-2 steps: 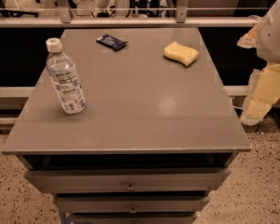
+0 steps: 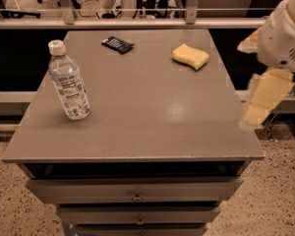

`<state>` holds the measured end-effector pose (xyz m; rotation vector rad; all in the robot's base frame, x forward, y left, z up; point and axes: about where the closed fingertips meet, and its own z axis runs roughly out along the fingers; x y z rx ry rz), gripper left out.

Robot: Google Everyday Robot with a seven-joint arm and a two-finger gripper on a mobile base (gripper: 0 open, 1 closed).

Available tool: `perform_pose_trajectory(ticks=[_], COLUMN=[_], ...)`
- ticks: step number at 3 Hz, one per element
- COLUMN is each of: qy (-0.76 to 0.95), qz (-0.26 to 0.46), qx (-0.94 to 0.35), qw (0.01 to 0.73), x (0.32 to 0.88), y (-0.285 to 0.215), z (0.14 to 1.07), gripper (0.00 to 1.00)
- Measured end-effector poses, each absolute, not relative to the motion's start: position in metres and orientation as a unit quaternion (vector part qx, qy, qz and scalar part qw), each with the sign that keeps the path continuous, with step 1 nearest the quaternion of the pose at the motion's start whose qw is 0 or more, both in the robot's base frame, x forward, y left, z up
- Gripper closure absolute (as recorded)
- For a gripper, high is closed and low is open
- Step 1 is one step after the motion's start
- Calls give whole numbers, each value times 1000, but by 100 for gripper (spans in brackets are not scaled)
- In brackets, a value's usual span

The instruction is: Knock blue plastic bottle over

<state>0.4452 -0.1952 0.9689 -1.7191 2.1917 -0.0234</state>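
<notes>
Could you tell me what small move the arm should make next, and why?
Probably bring the gripper leftward across the table toward the blue plastic bottle. The bottle stands upright near the table's left edge, untouched, while the gripper hangs off the right edge, well apart from it.

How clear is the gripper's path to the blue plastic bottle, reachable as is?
Probably yes. The gripper hangs off the table's right edge, and the blue plastic bottle stands upright near the left edge, with bare tabletop between. The yellow sponge and dark blue packet lie further back, off that line.
</notes>
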Motion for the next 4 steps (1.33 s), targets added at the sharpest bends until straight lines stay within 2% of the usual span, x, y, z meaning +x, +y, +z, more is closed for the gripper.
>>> perform_pose_trajectory(ticks=[3, 4], qy=[696, 692], qz=[212, 221], qx=[-598, -593], qw=[336, 347], x=[504, 505], y=[28, 37], z=[968, 973], gripper=[0, 0])
